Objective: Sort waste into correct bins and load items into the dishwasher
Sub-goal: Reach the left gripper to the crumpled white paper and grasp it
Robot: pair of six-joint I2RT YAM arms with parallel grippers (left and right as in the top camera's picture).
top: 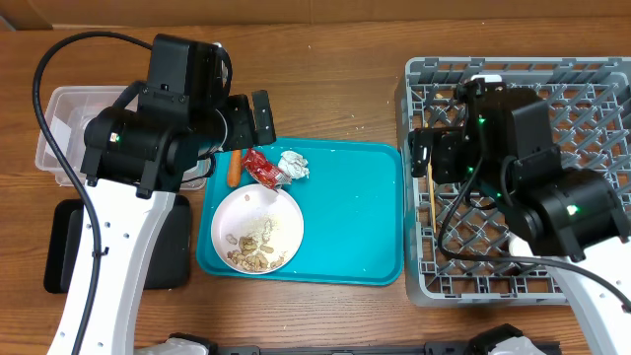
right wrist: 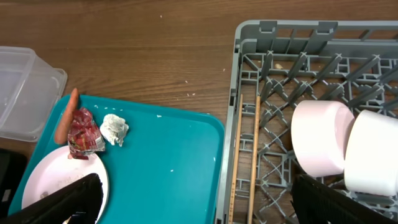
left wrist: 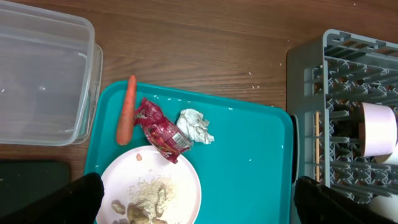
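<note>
My left gripper (left wrist: 200, 198) is spread wide and holds nothing. In its wrist view the two dark fingers (left wrist: 81, 198) stand at the bottom corners, far from each other. It hangs above the far left corner of the teal tray (top: 355, 207).

My right gripper (right wrist: 202, 200) is also wide and holds nothing. It is above the grey dish rack (top: 592, 79), over the side of the rack that is nearest to the tray.

The carrot (top: 234, 168) lies in the far left corner of the tray, along its left edge. The red wrapper (top: 262, 168) is just beside it to the right, and its lower end lies over the far rim of the white plate (top: 286, 212). The white tissue (top: 294, 164) is just beside the wrapper, on the tray floor. The plate sits in the near left part of the tray, and the beige food scraps (top: 251, 251) are on it. A few pale crumbs are on the right half of the tray.

The clear tub (top: 54, 128) stands outside the tray, past its far left corner. The black tray (top: 64, 247) lies left of the teal tray, partly hidden under my left arm.

The rack stands just beside the right edge of the tray. The chopsticks (right wrist: 255, 149) lie flat in the rack, along its side closest to the tray. The two white bowls (right wrist: 320, 137) rest close together deeper in the rack, further from the tray.
</note>
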